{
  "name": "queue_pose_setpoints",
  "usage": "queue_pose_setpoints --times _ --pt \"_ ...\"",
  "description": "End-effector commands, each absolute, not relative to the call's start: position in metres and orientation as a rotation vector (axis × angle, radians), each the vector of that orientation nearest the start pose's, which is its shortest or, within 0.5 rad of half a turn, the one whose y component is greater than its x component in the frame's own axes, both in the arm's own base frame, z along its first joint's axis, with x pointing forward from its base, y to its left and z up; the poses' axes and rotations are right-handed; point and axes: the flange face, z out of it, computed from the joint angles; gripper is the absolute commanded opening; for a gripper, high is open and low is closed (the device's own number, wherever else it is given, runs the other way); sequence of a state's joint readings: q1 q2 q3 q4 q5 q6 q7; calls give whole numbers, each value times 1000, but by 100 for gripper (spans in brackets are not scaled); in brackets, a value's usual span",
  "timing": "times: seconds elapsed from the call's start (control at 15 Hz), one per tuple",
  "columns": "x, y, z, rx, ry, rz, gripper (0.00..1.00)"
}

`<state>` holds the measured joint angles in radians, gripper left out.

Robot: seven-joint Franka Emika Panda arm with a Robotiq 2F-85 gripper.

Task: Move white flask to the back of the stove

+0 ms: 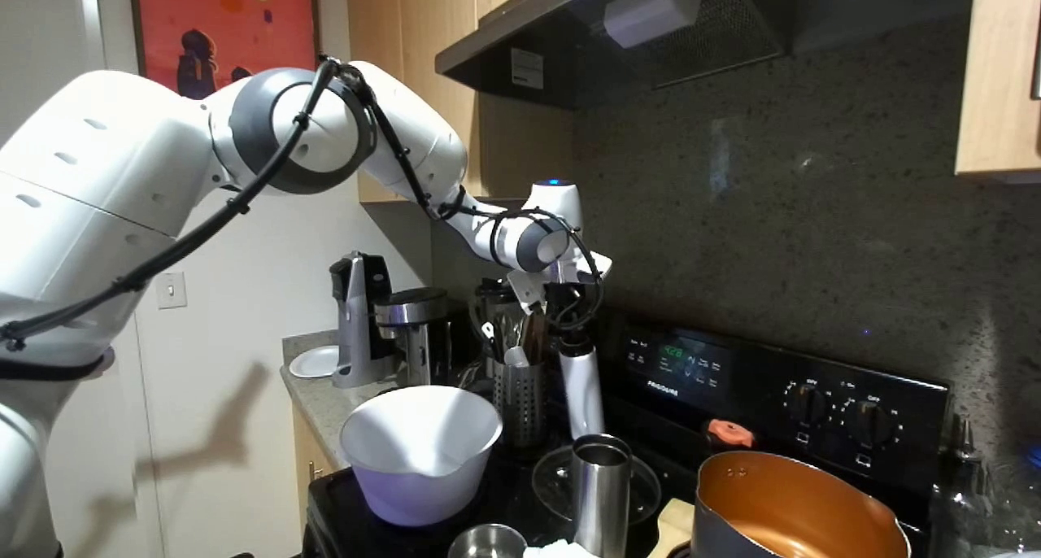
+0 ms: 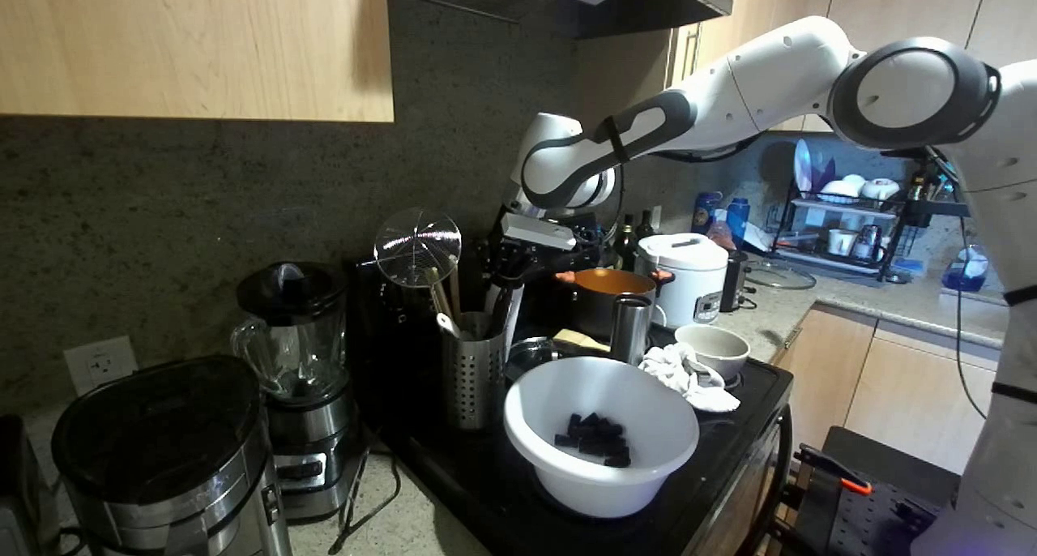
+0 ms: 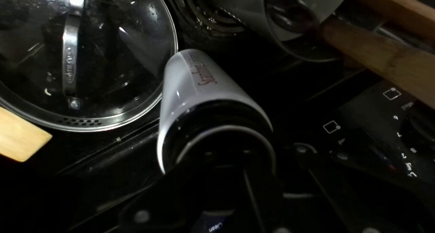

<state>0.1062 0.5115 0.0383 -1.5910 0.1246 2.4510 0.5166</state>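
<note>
Flask (image 1: 582,395): white, dark-capped, leaning slightly, near the raised back panel (image 1: 744,379) of the stove (image 2: 486,475) and just beside the utensil holder (image 2: 472,390).
Gripper (image 1: 574,332): I have it closed on the flask's cap; black against black, so the exact line of contact is lost to me.
Flask's foot: behind the steel cup (image 1: 602,497) in an exterior view; I cannot tell whether it touches the stove.
Lettering (image 3: 204,73): red, on the flask's side, shown to me only in the wrist view, too blurred to read.
Lid (image 3: 119,66): glass with a metal handle; the wrist view cuts off part of its rim.
Bowl (image 2: 601,487): white, on the stove in both exterior views; I see the dark pieces (image 2: 595,440) inside it only in an exterior view.
Pot (image 1: 801,505): copper-coloured inside, cut off by the bottom edge in an exterior view.
Surface: glossy black stovetop, a speckled counter (image 1: 333,407) alongside.
Room: dark stone backsplash (image 1: 732,241), hood (image 1: 561,37) overhead, pale wood cupboards (image 1: 419,54), red picture (image 1: 236,29).
</note>
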Motion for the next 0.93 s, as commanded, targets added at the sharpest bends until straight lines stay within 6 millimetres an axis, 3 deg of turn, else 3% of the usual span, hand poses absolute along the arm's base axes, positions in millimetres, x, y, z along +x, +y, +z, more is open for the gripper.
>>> queue_pose_setpoints --times 0.0,0.87 --pt "724 104 370 -2758 738 -444 3" --pt "737 107 354 -2713 930 -460 3"
